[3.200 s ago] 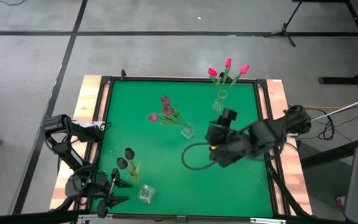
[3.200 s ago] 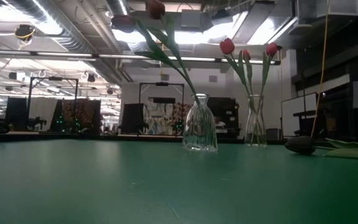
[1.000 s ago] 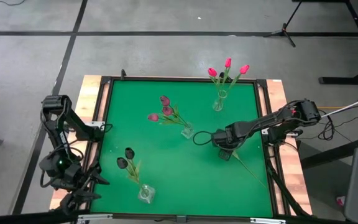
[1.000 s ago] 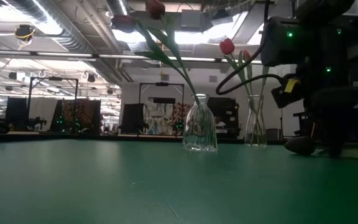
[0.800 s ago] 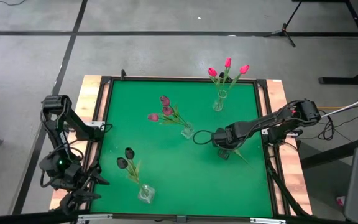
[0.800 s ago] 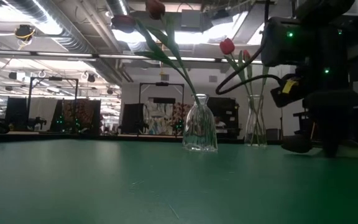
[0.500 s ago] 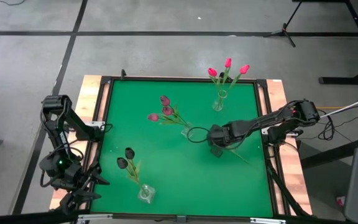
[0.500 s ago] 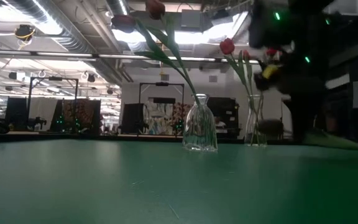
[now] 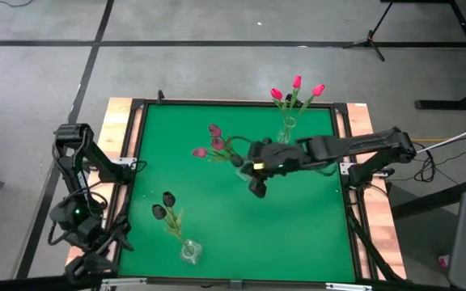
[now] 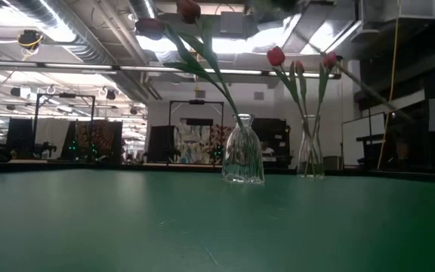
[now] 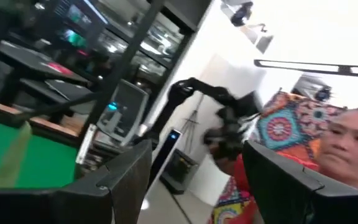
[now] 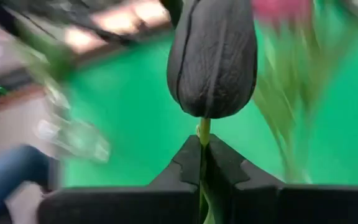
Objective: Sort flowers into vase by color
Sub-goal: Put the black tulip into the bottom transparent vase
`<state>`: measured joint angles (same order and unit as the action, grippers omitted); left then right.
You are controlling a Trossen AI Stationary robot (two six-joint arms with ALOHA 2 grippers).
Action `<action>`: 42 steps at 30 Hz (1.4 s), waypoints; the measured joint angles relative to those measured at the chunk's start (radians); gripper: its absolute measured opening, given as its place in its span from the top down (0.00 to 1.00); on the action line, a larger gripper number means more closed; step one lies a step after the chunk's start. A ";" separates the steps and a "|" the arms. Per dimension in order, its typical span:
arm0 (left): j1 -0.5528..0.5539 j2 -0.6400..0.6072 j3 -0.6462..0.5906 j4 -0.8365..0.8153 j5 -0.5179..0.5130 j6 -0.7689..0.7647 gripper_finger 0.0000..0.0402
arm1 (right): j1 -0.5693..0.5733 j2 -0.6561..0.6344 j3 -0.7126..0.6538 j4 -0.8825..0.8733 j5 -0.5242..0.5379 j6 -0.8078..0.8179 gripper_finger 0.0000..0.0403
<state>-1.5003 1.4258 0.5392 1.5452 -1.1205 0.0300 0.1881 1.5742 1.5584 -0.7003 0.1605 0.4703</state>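
The left hand (image 9: 87, 263) waits with fingers apart off the surface's (image 9: 217, 226) near-left corner. At centre, the right hand (image 9: 256, 187) is clamped on a near-black tulip's (image 12: 212, 57) stem just below the head, probably so it travels steady toward the vase of dark flowers (image 9: 188, 250).

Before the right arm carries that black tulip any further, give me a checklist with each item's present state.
1. Right gripper shut on the black tulip, stem pinched just under the head: ok.
2. Tulip lifted clear of the green mat: ok, held well above it, and the low view shows no flower lying on it.
3. Vase with two black tulips upright near the front left: ok.
4. Mauve tulip vase, right beside the moving gripper: not ok, contact risk.
5. Left gripper open and parked off the table's left edge: ok.
6. Person in front of the left gripper: not ok, keep watch.
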 joint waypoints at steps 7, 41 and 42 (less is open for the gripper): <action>0.097 0.000 0.000 -0.004 -0.003 0.073 0.38 | 0.081 -0.002 0.230 0.095 -0.014 -0.102 0.98; 0.388 0.001 0.000 -0.150 0.251 -0.214 0.38 | 0.191 0.284 0.256 0.823 -0.285 -0.168 0.97; 0.388 0.001 0.000 -0.150 0.251 -0.212 0.38 | 0.191 0.292 0.257 0.831 -0.285 -0.165 0.97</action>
<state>-1.1126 1.4267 0.5392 1.3948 -0.8692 -0.1822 0.3790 1.8666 1.8153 0.1310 -0.1242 0.3057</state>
